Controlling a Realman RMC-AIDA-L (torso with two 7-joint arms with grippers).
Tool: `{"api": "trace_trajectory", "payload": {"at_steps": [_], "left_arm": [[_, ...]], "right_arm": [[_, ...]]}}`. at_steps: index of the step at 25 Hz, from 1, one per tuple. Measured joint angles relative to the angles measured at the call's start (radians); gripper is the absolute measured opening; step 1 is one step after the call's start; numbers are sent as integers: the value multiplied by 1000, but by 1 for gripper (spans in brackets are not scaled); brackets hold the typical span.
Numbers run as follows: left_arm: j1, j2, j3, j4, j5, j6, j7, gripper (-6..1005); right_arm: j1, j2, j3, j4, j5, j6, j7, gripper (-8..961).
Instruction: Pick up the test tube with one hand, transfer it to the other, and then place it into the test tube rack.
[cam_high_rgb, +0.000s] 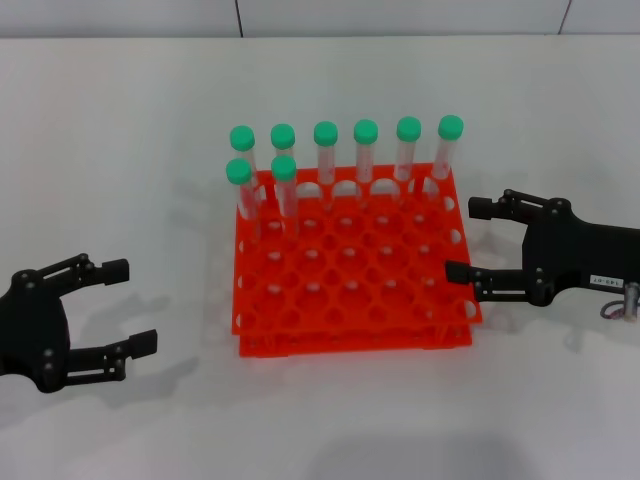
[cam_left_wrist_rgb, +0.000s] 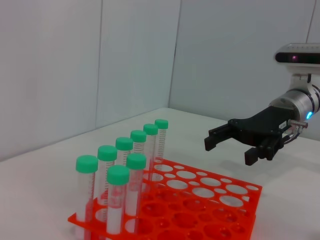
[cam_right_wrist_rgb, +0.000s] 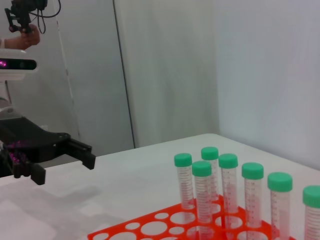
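Note:
The orange-red test tube rack (cam_high_rgb: 350, 338) stands mid-table. Eight green-capped clear tubes stand upright in it: six in the back row (cam_high_rgb: 366, 150) and two in the second row at the left (cam_high_rgb: 284, 190). I see no tube outside the rack, and I cannot tell which one is the task's tube. My left gripper (cam_high_rgb: 140, 305), with a plain black wrist, is open and empty above the table left of the rack. My right gripper (cam_high_rgb: 460, 240), with a white wrist label, is open and empty just beside the rack's right edge. The rack (cam_left_wrist_rgb: 250, 220) and right gripper (cam_left_wrist_rgb: 227, 151) also show in the left wrist view.
The white table (cam_high_rgb: 120, 130) stretches around the rack, with a grey wall behind. The right wrist view shows the tubes (cam_right_wrist_rgb: 202, 195), the rack (cam_right_wrist_rgb: 150, 225) and the left gripper (cam_right_wrist_rgb: 65, 170) farther off.

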Motion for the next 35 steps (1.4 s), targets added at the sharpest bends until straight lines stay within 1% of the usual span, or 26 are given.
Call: {"api": "trace_trajectory", "payload": {"at_steps": [6,8,9,10,16,26,31,35], "left_arm": [[-12,2,0,-1,14,0,-15,894],[-13,2,0,-1,15,0,-17,894],[-13,2,0,-1,15,0,-17,894],[-14,2,0,-1,15,0,-17,894],[-17,2,0,-1,15,0,-19,894],[-26,2,0,-1,15,-1,-34,894],[-27,1,1,-1,17,-5,-38,894],[-27,-2,0,-1,17,-8,-35,894]], "right_arm": [[1,-12,-2,-7,-8,-27,23,876],[1,-26,-2,-7,-8,-33,36,876],[1,-26,-2,-7,-8,-33,36,876],[1,-30,-2,-7,-8,-33,39,876],[-5,-32,-2,-20,-8,-28,40,876],[-6,-43,-1,-20,-13,-31,45,876],[-5,-44,-1,-25,-31,-30,56,876],[-4,-39,0,-25,-32,-28,56,876]]}}
